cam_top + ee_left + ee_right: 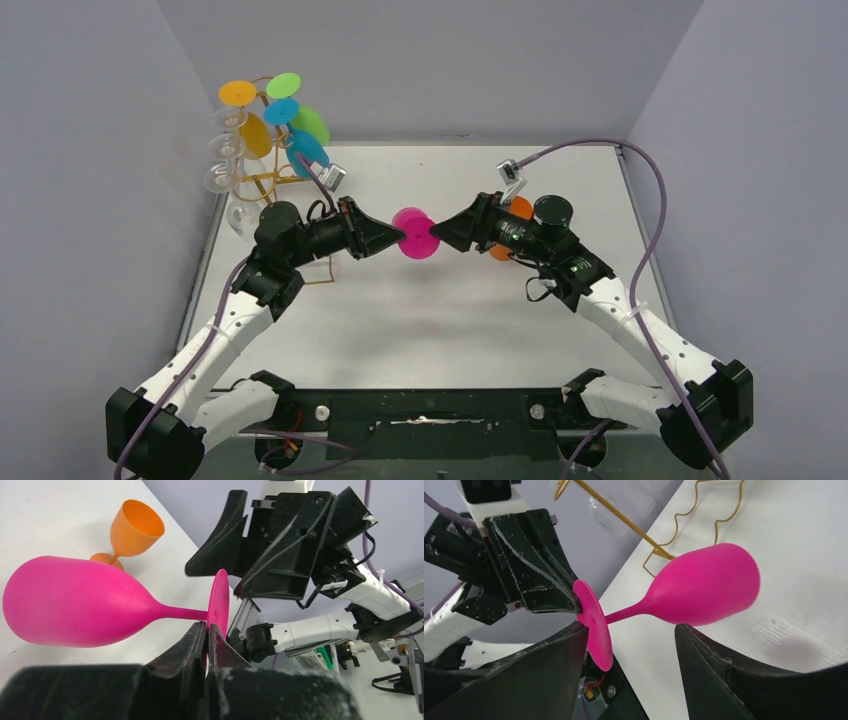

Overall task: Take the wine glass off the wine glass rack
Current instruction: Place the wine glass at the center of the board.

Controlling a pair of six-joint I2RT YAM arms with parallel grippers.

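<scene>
One wine glass [413, 233], long axis vertical

Materials, quick look:
magenta plastic wine glass [75, 607] matt, smooth; thin gold metal wire rack [659, 549] shiny; white table top [450, 320] matt.

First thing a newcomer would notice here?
A pink wine glass hangs upside down in mid-air over the table centre, its foot pinched by the left gripper, with the right gripper open around it. At the far left stands the gold rack, hung with bright coloured glasses.
</scene>
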